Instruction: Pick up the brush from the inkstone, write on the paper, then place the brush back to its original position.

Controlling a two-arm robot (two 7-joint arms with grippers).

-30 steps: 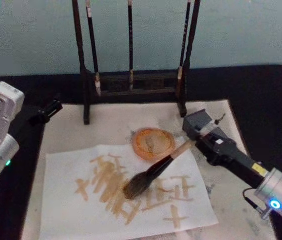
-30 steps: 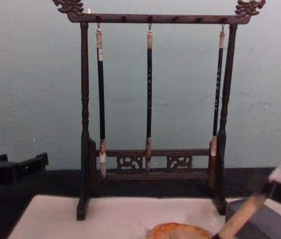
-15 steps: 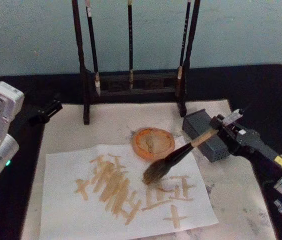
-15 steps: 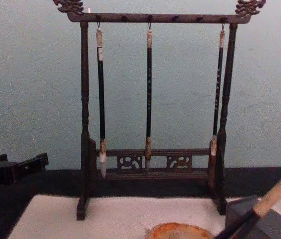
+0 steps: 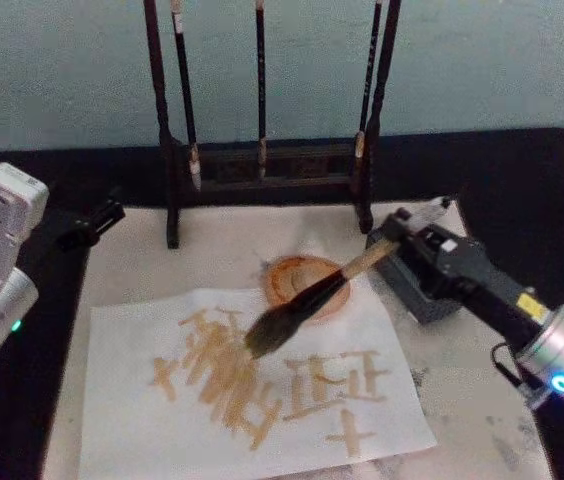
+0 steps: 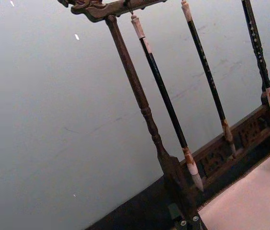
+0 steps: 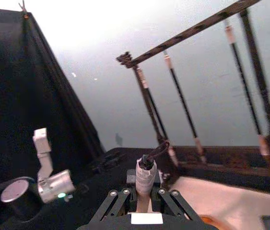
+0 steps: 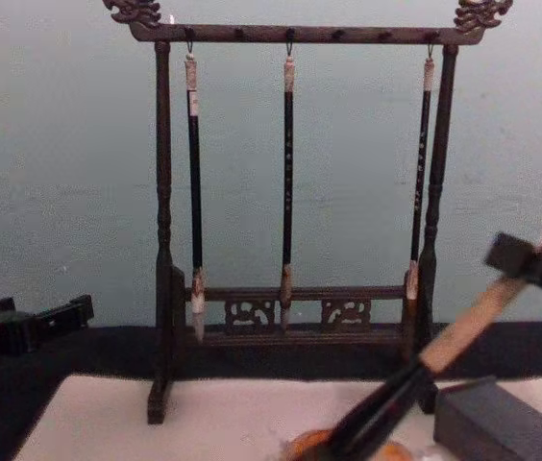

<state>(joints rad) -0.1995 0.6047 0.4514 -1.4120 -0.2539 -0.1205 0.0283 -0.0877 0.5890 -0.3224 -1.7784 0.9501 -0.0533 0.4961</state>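
Over the round orange dish (image 5: 287, 278) slants the large calligraphy brush (image 5: 307, 305) with pale tan wooden handle, glossy black collar and bushy grey-brown bristles. Its collar crosses the dish, and its bristle head hangs past the dish's near-left edge, above the wide off-white sheet of paper (image 5: 122, 420) marked with tan strokes. Whether the bristles touch the paper cannot be told. Right of the dish, the right gripper (image 5: 394, 240) is clamped tight on the handle's upper end, above a grey rectangular block (image 5: 427, 300). Behind the dish stands a dark wooden rack (image 5: 262, 165) hung with three thin dark-shafted brushes (image 5: 260, 90). Far left of the dish, the left gripper (image 5: 92, 222) sits idle.
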